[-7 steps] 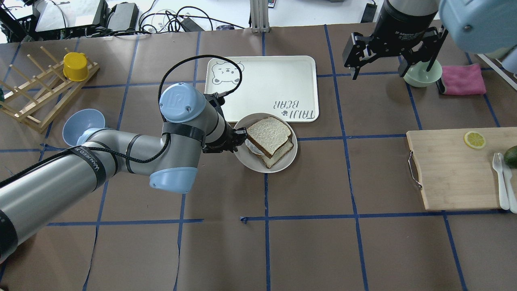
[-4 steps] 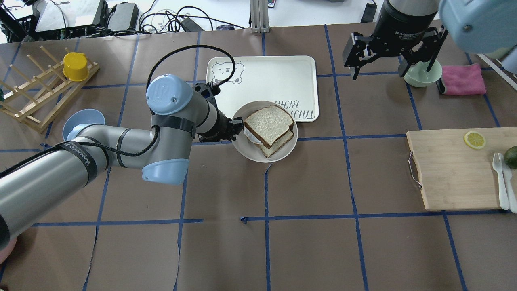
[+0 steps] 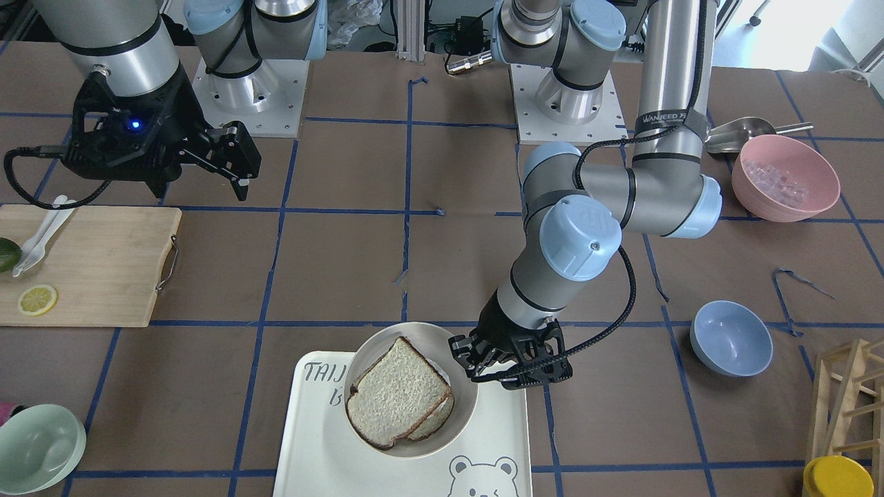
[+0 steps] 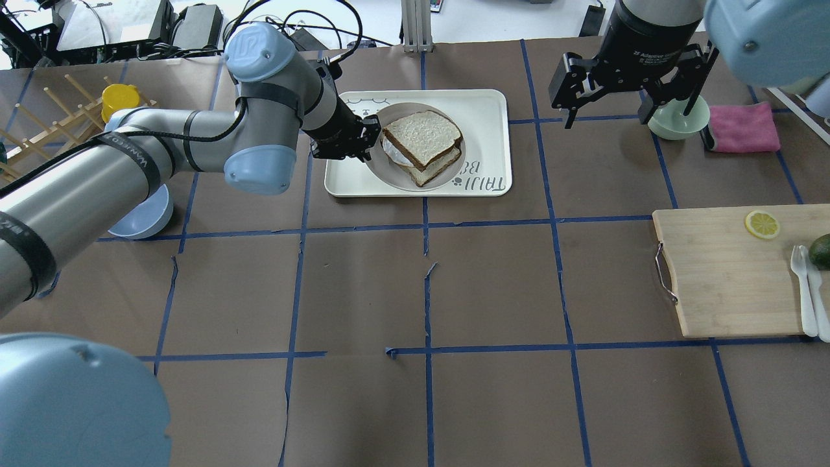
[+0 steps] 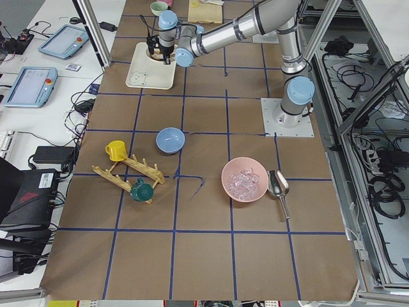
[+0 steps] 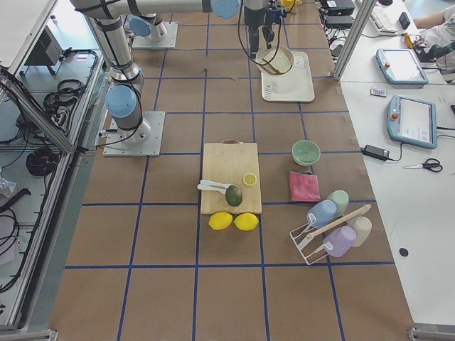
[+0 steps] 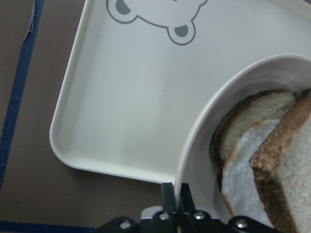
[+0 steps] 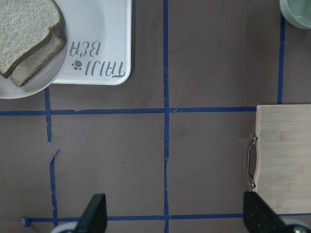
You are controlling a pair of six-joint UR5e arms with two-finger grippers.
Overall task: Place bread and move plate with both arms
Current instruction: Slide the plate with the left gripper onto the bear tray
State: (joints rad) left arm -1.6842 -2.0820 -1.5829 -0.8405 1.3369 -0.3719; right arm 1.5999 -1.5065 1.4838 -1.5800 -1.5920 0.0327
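Left pincer (image 4: pixel 371 133) is clamping the plate (image 4: pixel 447 176) rim. Plate is sitting over the tray (image 4: pixel 483 107), bread (image 4: pixel 421 133) lying topmost in it. Right pincer (image 4: pixel 606 117) is hanging spread wide, well apart.

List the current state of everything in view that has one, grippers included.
plate: gripped at its rim, over the tray; resting or lifted, cannot tell.
bread: lying flat on top of the egg slice, on the plate.
egg slice: under the bread, on the plate.
left gripper: shut on the plate's rim.
right gripper: open, empty, well away from the plate.
tray: flat on the table.
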